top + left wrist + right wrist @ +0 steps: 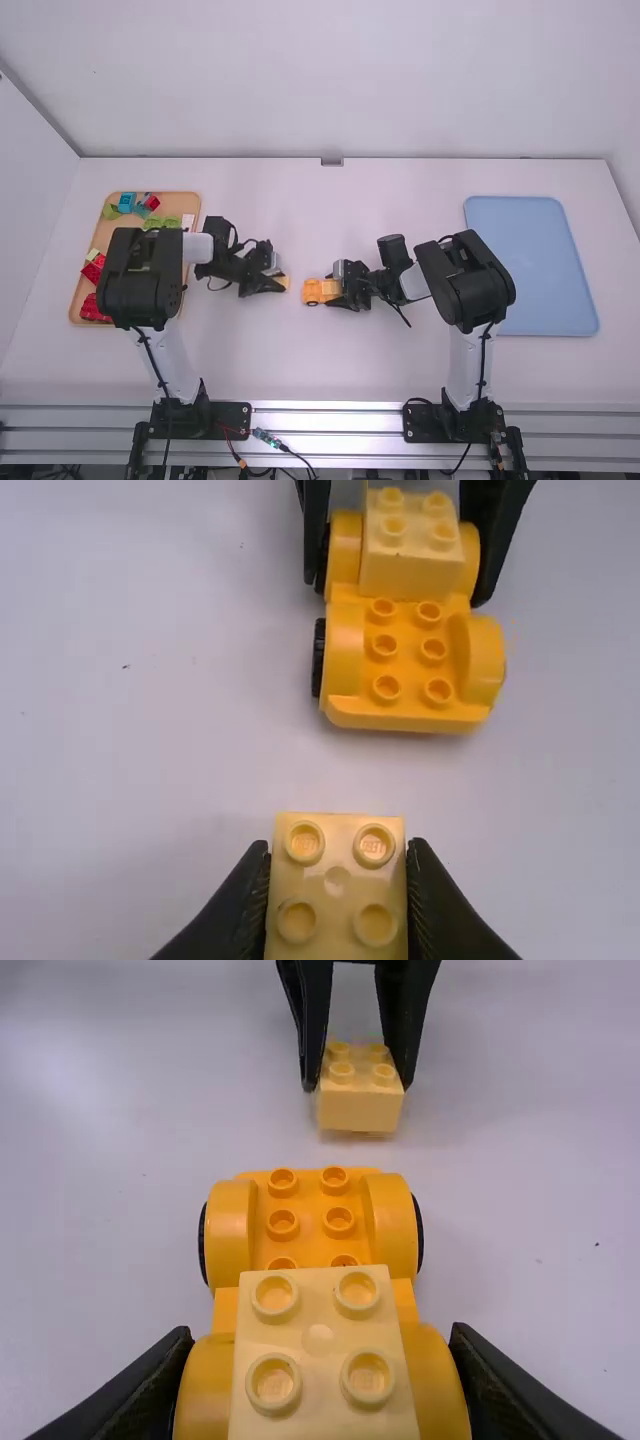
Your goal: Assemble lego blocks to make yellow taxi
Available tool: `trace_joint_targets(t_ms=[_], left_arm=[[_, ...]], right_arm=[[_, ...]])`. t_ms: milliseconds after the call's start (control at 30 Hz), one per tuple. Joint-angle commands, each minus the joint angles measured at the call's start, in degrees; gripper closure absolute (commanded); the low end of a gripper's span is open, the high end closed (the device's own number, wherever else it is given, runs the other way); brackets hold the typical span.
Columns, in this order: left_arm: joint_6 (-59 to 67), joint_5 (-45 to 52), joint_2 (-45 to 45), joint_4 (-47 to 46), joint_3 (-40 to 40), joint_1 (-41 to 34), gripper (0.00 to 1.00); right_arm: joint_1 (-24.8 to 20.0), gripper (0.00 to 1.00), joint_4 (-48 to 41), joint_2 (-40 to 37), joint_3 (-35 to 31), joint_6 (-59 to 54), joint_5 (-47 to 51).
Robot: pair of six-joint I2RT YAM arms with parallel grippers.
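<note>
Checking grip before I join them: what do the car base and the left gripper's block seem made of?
Car base: likely hard plastic, softly glossy, with crisp moulded studs and highlights. Block in left gripper: probably hard plastic too, smooth, satin, moulded studs.

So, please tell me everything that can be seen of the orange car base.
The orange car base looks like plastic, upright, with rounded fenders and black wheels. One end shows six bare studs and faces the left pincer; the other carries a pale yellow block. The right pincer clamps that end from both sides, near the middle of the table.
</note>
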Motion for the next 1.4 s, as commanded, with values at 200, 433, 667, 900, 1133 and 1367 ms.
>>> trace_joint_targets(t_ms=[200, 433, 667, 900, 1133, 1367], left_arm=[[3.4, 1.2, 0.0, -17.1, 12.0, -3.9, 0.98], [9.7, 6.2, -1.9, -19.3, 10.8, -7.5, 0.98], [2.5, 5.4, -9.8, -6.7, 2.0, -7.7, 0.98], [-23.3, -3.3, -14.6, 21.6, -11.1, -11.3, 0.98], [-24.0, -5.1, -14.6, 17.8, -10.0, -12.9, 0.98], [-24.4, -2.5, -14.2, 18.7, -9.6, -12.9, 0.98]], right_arm=[[0.0, 0.42, -1.3, 1.1, 1.3, 0.5, 1.0], [-0.1, 0.42, -5.3, 1.1, 3.4, 0.5, 1.4], [-0.1, 0.42, -6.1, 1.1, 4.0, 0.5, 1.1], [0.0, 0.42, -6.2, 1.1, 4.0, 0.5, 1.2], [0.0, 0.42, -6.1, 1.1, 2.7, -4.5, 0.2], [0.1, 0.43, -1.5, 1.1, 0.4, -3.9, 0.7]])
